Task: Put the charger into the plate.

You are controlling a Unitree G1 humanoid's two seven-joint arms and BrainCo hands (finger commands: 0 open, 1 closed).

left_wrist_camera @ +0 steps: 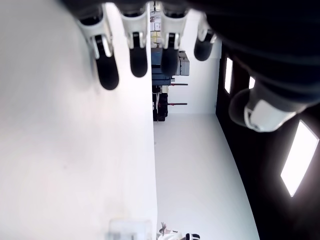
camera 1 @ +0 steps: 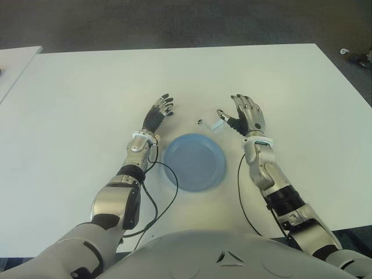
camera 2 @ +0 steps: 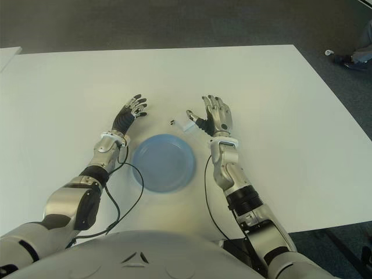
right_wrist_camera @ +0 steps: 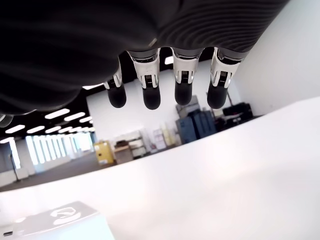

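While its fingers stand extended and spread, the right hand (camera 1: 247, 114) holds nothing: in its own wrist view four dark fingertips (right_wrist_camera: 150, 98) show against the room's far wall, above the table's edge, with no object between them. Its thumb reaches toward the charger (camera 1: 217, 124), a small white block lying on the table (camera 1: 290, 93) just beside the hand on its inner side; from the eye views I cannot tell whether thumb and charger touch. The plug's dark prongs stick straight out of the block toward the middle of the table. The blue plate (camera 1: 194, 161) sits nearer the robot's body, between the two forearms, empty, with the charger just beyond its far rim.

Judging from this, the step in hand is the approach to the grasp; the charger is not yet picked up. The next move calls for closing the thumb and fingers around the small block, lifting it clear, then bringing it back over the plate and releasing it.

Off to the other side of the plate, the left hand (camera 1: 158, 114) shows idle, fingers open and empty.

On the charger's near face in the right wrist view there is a faint embossed mark (right_wrist_camera: 64, 214), too indistinct to read; no other writing shows.
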